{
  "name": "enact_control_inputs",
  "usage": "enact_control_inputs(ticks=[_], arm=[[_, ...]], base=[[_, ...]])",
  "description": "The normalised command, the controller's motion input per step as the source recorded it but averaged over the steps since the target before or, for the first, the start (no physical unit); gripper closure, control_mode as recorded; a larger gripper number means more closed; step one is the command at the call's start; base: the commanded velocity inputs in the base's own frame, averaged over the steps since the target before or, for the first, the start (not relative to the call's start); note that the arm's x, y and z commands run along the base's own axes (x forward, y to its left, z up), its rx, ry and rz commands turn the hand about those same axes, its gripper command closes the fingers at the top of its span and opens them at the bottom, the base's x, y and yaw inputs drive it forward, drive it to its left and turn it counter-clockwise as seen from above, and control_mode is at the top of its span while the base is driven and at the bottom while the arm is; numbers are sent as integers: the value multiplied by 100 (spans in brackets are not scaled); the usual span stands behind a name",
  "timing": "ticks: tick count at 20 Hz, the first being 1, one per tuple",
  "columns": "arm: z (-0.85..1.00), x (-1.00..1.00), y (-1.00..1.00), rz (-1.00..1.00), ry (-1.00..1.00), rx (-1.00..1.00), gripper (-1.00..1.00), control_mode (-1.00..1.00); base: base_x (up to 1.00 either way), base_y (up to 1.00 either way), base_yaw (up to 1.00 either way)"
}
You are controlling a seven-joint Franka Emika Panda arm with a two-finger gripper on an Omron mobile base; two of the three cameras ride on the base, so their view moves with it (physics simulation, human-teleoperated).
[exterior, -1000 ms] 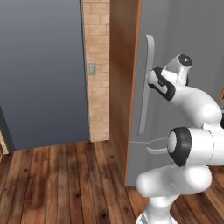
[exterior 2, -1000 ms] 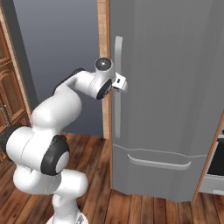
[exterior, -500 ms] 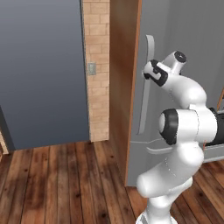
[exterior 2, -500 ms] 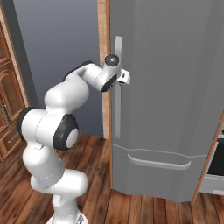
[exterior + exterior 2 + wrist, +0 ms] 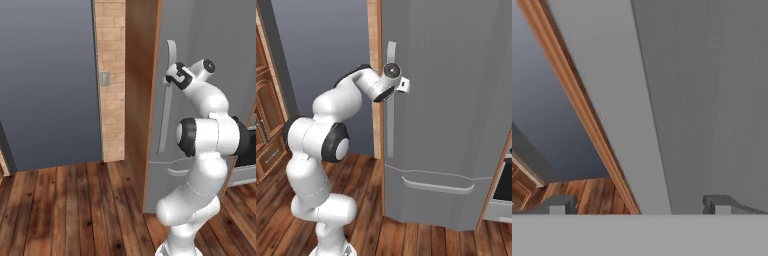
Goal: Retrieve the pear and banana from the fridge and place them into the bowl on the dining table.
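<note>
Spreading its jaws wide, the gripper (image 5: pixel 639 205) holds nothing; its dark fingertips (image 5: pixel 558 204) sit either side of the long pale bar handle (image 5: pixel 391 100) on the fridge (image 5: pixel 456 100), with contact unclear. No writing is legible anywhere. That fridge door is matte grey, shut, with a second curved handle (image 5: pixel 438 186) lower down. Beside it run a reddish wooden panel (image 5: pixel 142 100), a brick strip (image 5: pixel 110 75) and plank flooring (image 5: pixel 65 210).

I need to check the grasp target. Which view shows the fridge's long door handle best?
The right base view: the handle runs nearly full length, with the gripper at it. The left base view shows it edge-on beside the arm; the hand view shows a close pale strip.
</note>
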Motion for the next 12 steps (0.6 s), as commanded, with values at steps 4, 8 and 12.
enact_control_inputs(ticks=[4, 8, 12], arm=[[0, 41, 0, 0, -9, 0, -100, -100], [-7, 47, 0, 0, -4, 0, -100, -100], [-6, 39, 0, 0, 0, 0, -100, -100]], base=[[0, 0, 0], [0, 0, 0], [0, 0, 0]])
